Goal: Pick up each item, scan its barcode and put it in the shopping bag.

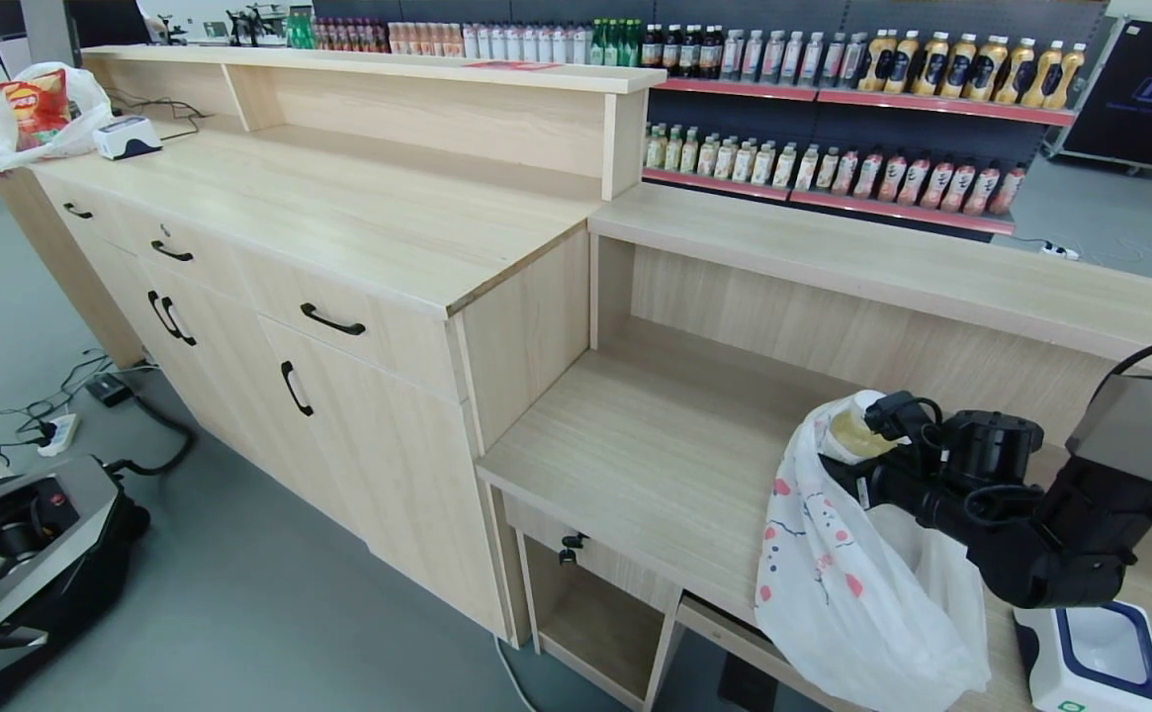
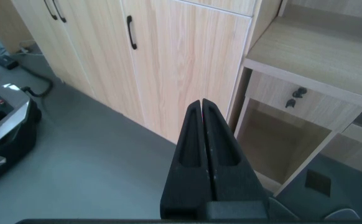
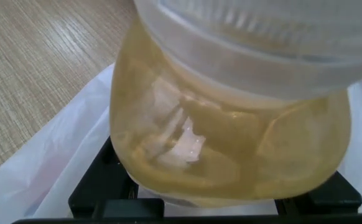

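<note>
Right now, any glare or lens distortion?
Head view: wide-angle lens skews the light wooden counter; right wrist view: a white highlight glints on the clear plastic jar of yellow liquid; left wrist view: even light on the shut black claw.

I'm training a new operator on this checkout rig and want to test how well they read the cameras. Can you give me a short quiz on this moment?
1. True or false: the left gripper is shut on a bottle.
2. What does the right gripper hold? A) a green bottle B) a jar with yellowish contents C) a bag of crisps
3. Fill the gap: the jar is at the open top of the white ___ that sits on the low counter.

Key
1. False: it is shut, with nothing between its fingers.
2. B
3. shopping bag
</note>
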